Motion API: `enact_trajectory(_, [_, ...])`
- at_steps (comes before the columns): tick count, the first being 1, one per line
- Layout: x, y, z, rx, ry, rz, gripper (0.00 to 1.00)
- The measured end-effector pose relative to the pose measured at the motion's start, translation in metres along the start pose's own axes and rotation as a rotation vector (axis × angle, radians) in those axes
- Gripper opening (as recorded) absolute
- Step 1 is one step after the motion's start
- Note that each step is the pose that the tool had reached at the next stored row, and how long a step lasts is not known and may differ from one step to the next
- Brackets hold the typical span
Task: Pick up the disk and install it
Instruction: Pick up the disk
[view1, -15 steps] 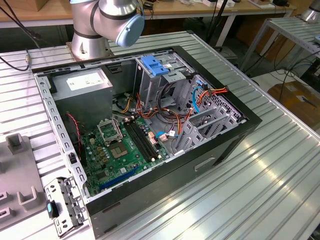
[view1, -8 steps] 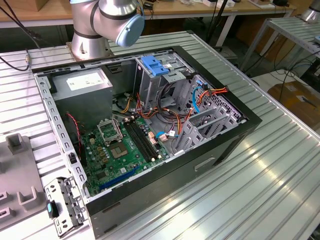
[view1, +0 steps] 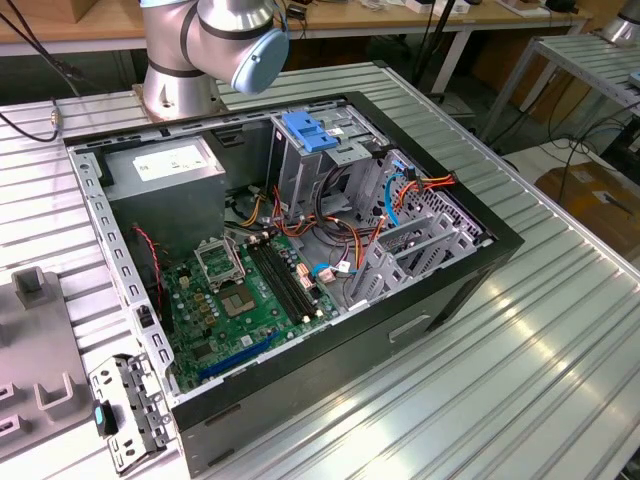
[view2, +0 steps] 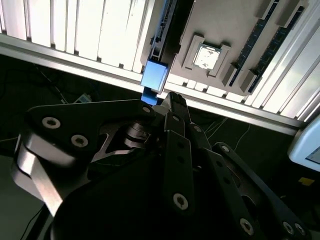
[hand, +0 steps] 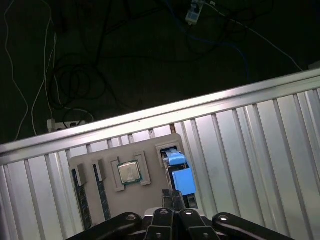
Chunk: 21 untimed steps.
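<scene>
The disk (hand: 179, 175) stands on edge in a slot at one end of a grey parts tray (hand: 150, 150), showing its blue side rail (view2: 154, 75). The exterior view shows the open computer case (view1: 300, 250), but not the disk. In both wrist views my gripper (hand: 172, 196) hangs well above the tray, its black fingers (view2: 172, 107) pressed together and holding nothing, with the tips lined up just beside the blue rail.
The tray also holds a processor chip (hand: 129, 172) and memory sticks (hand: 82, 192). Inside the case are a metal drive cage with a blue latch (view1: 310, 135), a grey power supply (view1: 165, 165), a green motherboard (view1: 240, 300) and loose cables. The arm's base (view1: 180, 70) stands behind the case.
</scene>
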<state>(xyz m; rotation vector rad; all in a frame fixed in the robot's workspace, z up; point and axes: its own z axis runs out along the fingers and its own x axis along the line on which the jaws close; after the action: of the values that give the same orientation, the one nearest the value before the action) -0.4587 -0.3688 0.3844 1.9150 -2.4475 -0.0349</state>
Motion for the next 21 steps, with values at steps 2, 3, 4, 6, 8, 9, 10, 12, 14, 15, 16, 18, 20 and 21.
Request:
enact_trajectory(2, [0.0, 0.0, 0.0, 0.0, 0.0, -0.001, 0.11])
enact_trajectory(3, [0.0, 0.0, 0.0, 0.0001, 0.0002, -0.005, 0.11])
enact_trajectory(4, [0.0, 0.0, 0.0, 0.0002, 0.0004, -0.012, 0.11])
enact_trajectory(6, [0.0, 0.0, 0.0001, 0.0008, 0.0014, -0.04, 0.11])
enact_trajectory(8, [0.0, 0.0, 0.0001, 0.0015, 0.0035, -0.092, 0.11])
enact_trajectory(9, [0.0, 0.0, 0.0001, 0.0018, 0.0043, -0.114, 0.11])
enact_trajectory(10, [0.0, 0.0, 0.0001, 0.0022, 0.0056, -0.148, 0.11])
enact_trajectory(12, [0.0, 0.0, 0.0002, 0.0028, 0.0075, -0.198, 0.11])
enact_trajectory(14, [0.0, 0.0, 0.0003, 0.0035, 0.0093, -0.245, 0.11])
enact_trajectory(15, [0.0, 0.0, 0.0003, 0.0036, 0.0098, -0.259, 0.11])
enact_trajectory(16, [0.0, 0.0, 0.0003, 0.0036, 0.0099, -0.262, 0.11])
enact_trajectory(18, [0.0, 0.0, 0.0003, 0.0037, 0.01, -0.262, 0.11])
enact_trajectory(20, [0.0, 0.0, 0.0003, 0.0037, 0.01, -0.263, 0.11])
enact_trajectory(21, [0.0, 0.0, 0.0003, 0.0037, 0.01, -0.263, 0.11])
